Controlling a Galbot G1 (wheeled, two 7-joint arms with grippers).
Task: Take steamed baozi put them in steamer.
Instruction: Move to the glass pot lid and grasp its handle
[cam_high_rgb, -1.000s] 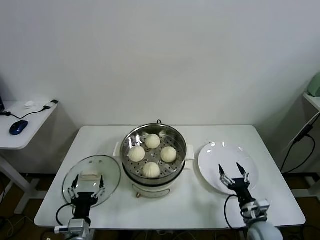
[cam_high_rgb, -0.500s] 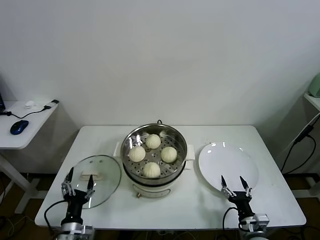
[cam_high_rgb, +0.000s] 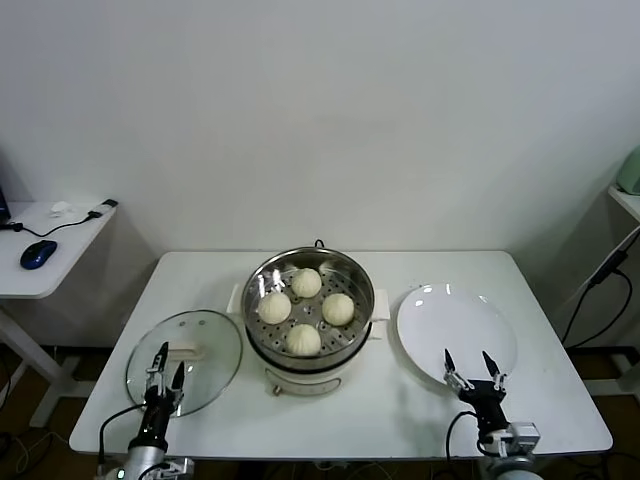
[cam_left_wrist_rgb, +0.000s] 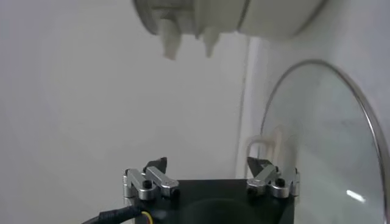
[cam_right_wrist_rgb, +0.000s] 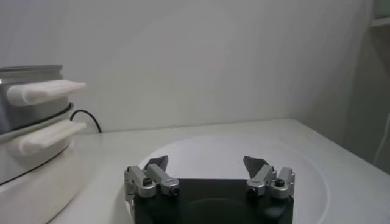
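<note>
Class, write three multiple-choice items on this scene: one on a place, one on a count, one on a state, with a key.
1. Where does the glass lid lie?
A. On the steamer
B. On the table, on the steamer's left
C. On the plate

2. How many baozi sit in the steamer?
A. Two
B. Four
C. Six

3. What state is the white plate in?
A. Bare
B. Holding buns
C. Upside down

Key: 1 B, the lid rests flat by the left gripper; 2 B, four show in the basket; 3 A, nothing lies on it.
</note>
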